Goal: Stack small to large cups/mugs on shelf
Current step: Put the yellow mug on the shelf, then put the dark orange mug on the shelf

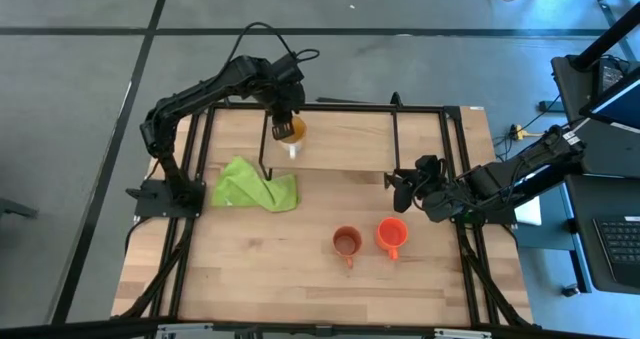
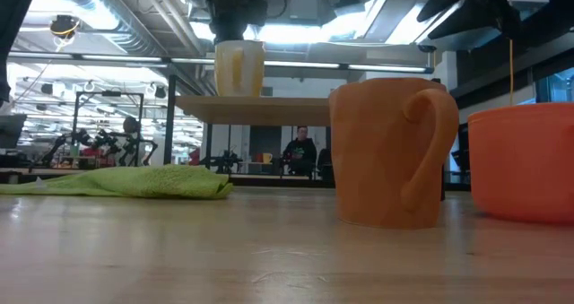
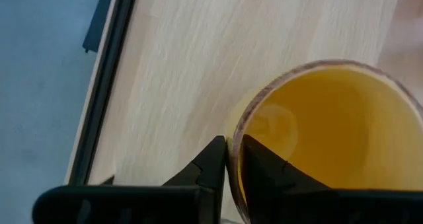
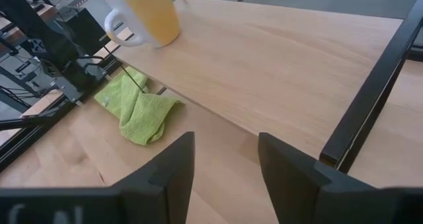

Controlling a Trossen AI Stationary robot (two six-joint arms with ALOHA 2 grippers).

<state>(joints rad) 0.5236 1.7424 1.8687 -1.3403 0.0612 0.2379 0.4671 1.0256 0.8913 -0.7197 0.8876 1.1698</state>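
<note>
— Item: yellow mug [image 1: 291,131], white handle?
— On shelf [image 1: 350,139], 11 o'clock corner; left gripper [image 3: 228,159] jaws pinch its rim. Right gripper [image 4: 225,164] jaws open, at 3 o'clock.

- The shelf [image 1: 350,129] stands at the far side of the bench [image 1: 250,269].
- One mug [image 1: 291,131] sits on the shelf's left part, the left tool [image 1: 284,119] pinching its rim.
- A cloth [image 1: 255,187] lies just before the shelf's left end.
- Two mugs [image 1: 347,243] [image 1: 391,235] stand side by side, well before the shelf.
- The right tool [image 1: 397,182] hangs by the shelf's right front edge.
</note>
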